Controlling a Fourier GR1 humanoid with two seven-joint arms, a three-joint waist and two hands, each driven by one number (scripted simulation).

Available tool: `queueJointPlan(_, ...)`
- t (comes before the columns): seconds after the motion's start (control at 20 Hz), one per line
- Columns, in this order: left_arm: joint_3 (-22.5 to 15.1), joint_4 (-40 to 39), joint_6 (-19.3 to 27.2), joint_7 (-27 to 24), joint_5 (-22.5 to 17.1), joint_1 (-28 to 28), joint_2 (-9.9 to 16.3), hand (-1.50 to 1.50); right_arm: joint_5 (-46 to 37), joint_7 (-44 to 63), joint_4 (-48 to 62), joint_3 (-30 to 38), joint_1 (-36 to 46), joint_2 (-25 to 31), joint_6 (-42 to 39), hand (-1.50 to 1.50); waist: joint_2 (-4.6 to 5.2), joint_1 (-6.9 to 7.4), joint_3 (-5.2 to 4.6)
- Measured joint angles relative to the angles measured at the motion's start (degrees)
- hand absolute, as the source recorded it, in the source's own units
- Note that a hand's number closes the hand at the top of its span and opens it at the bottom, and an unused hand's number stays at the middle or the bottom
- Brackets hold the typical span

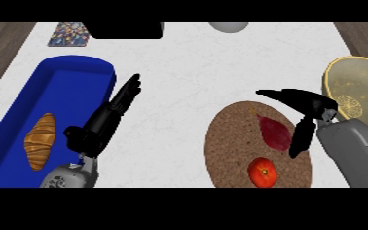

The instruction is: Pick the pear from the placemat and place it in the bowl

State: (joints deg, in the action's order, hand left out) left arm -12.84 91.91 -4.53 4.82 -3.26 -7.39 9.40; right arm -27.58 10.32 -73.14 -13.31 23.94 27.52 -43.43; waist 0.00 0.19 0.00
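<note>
**Right hand hanging over the pear, nothing picked up yet**

Lower right, a tomato point(263, 172) is sitting nearest on the cork placemat point(230, 146). Just past it the dark red pear point(275, 131) is lying flat; probably light, smooth, bruisable, so I'd take it across the middle. The right hand point(305, 108) is arching over it, fingers spread wide, holding nothing. The left hand point(108, 119) is resting open at left. The bowl point(332, 80) is waiting at the right edge.

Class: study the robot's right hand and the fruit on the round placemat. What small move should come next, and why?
Probably lower the right hand and close it on the dark red pear. The hand is open just above it on the placemat, nothing is held, and the bowl waits to the right.
</note>
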Motion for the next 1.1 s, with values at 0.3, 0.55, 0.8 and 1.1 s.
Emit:
queueJointPlan(0.3, 1.96, 0.18, -2.23, -0.31, 0.29, 0.89, -0.35, 0.00, -5.33, -4.04, 5.67, 0.42, 0.56, -2.54, 1.35, -1.50, 0.03, 0.09, 0.01)
queueJointPlan(0.55, 2.57, 0.18, -3.01, -0.24, 1.41, 0.77, -1.55, 0.00, -8.78, -7.84, 8.66, 1.25, 0.14, -4.02, 3.08, -1.50, 0.02, 0.03, 0.00)
queueJointPlan(0.8, 2.93, -0.69, -3.11, 0.23, 2.36, -0.38, -2.64, 0.00, -10.80, -13.70, 12.64, 2.20, 2.01, -5.22, 6.38, 1.50, -0.07, 0.04, -0.17)
queueJointPlan(1.1, 3.77, -1.61, -4.21, -1.18, 2.92, 0.63, -3.08, 0.00, -13.30, -16.88, 14.33, 3.47, 2.44, -7.40, 10.32, 1.50, -0.24, -0.07, -0.36)
